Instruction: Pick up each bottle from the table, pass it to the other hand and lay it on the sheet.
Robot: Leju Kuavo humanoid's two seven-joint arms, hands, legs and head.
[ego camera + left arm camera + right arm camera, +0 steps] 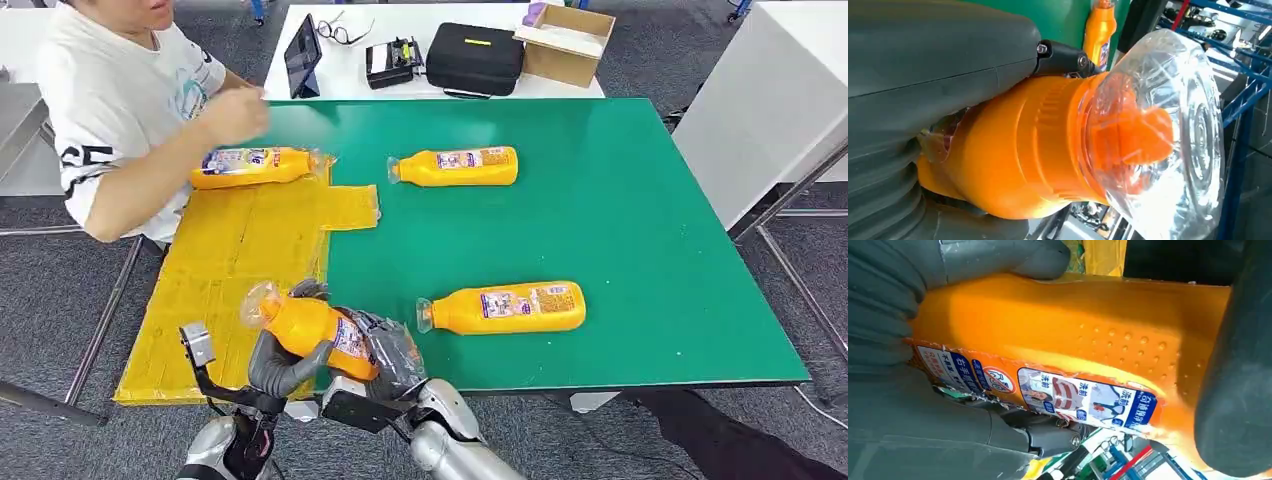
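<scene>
An orange bottle (312,328) with a clear cap (1168,135) hangs over the near edge of the yellow sheet (225,270), its cap toward the sheet. My left hand (283,365) grips its neck end (1038,150). My right hand (396,358) grips the labelled body (1073,330). A second bottle (255,166) lies on the far end of the sheet. On the green table (640,200) lie two more bottles, one at the back (455,166) and one near the front (505,308).
A person (120,110) in a white shirt sits at the far left, with a hand (235,115) above the bottle on the sheet. Behind stands a white table with a tablet (302,56), a black case (474,58) and a cardboard box (565,42).
</scene>
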